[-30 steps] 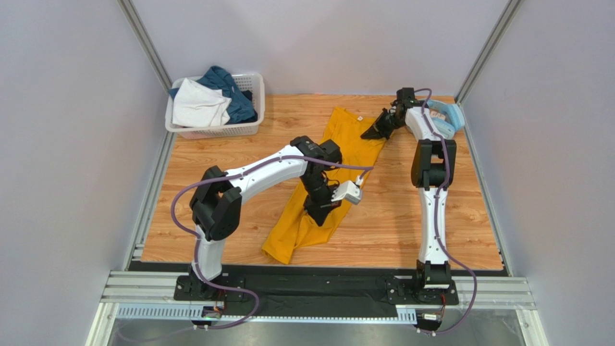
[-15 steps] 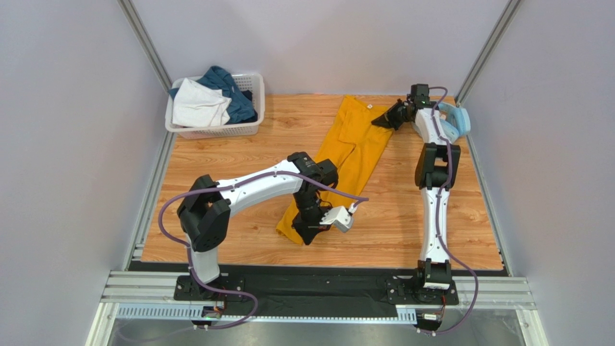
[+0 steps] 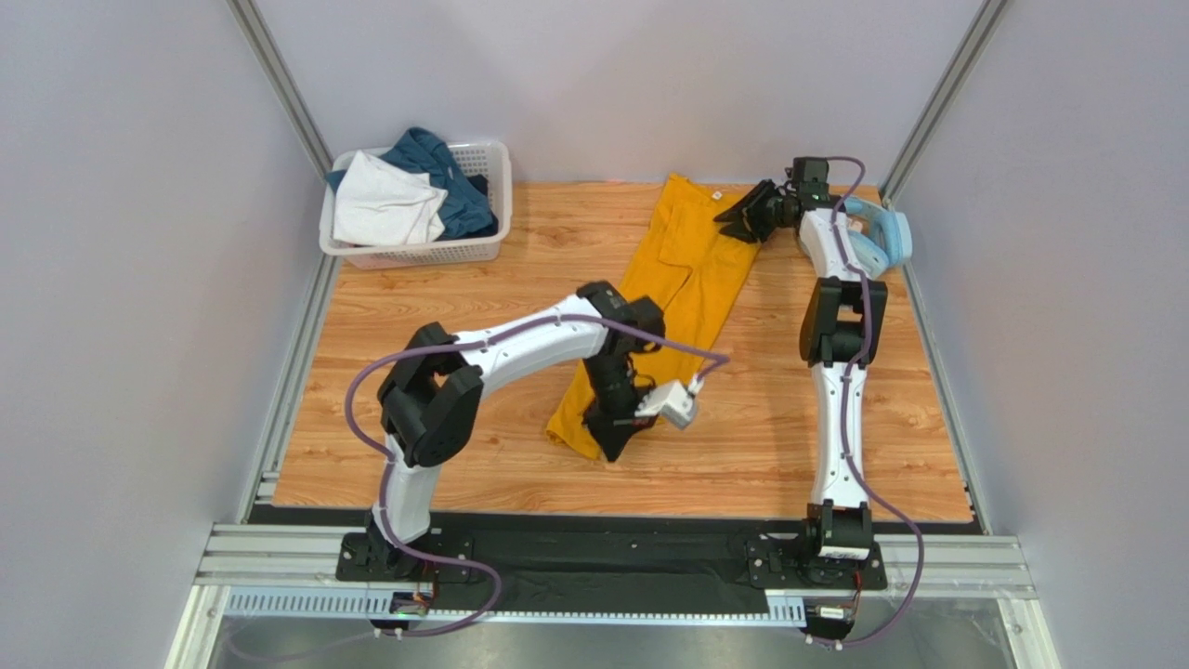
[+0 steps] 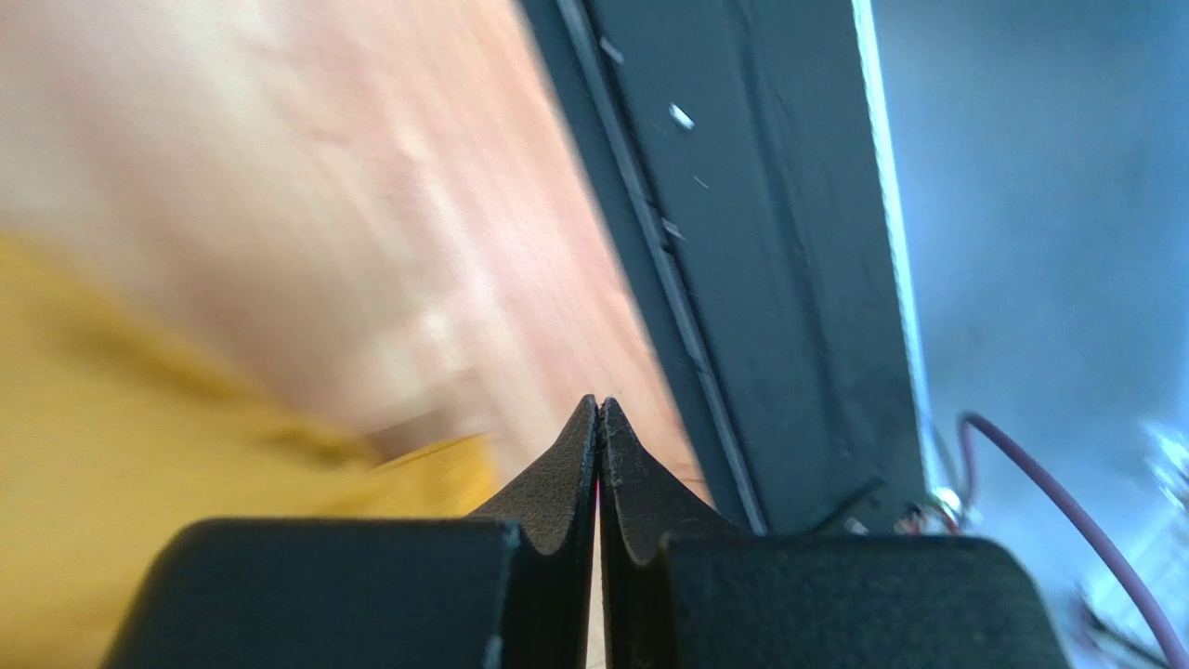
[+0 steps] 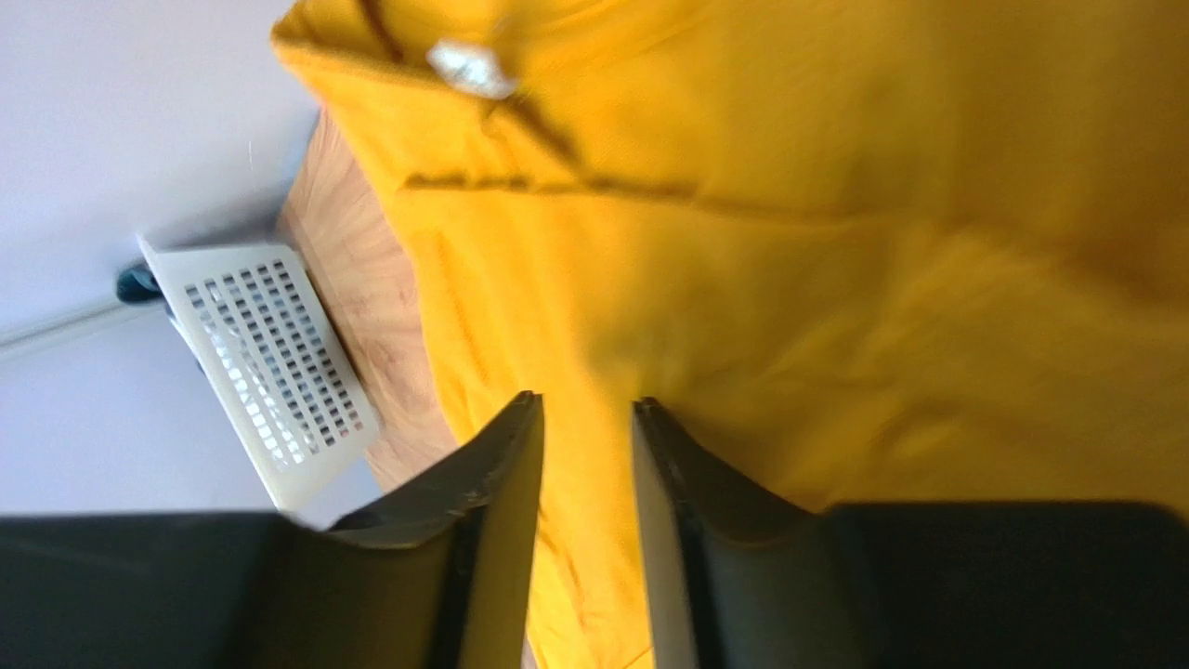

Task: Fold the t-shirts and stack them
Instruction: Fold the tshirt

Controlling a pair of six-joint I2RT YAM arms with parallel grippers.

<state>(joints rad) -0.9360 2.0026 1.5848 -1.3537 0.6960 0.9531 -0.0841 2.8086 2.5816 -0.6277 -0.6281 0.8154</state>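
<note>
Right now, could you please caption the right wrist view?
Parted right fingers over the yellow t-shirt, white lattice basket beyond.

matt yellow cloth t-shirt [image 3: 684, 268], wood-grain table [image 3: 419, 296]

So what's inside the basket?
The basket holds a crumpled white garment, with a teal-blue garment behind and beside it. Anything beneath them is covered, and the basket's floor cannot be seen.

mustard t-shirt [image 5: 838, 251] beyond parted right hand [image 5: 586, 404]; white basket [image 5: 272, 363] left
</note>
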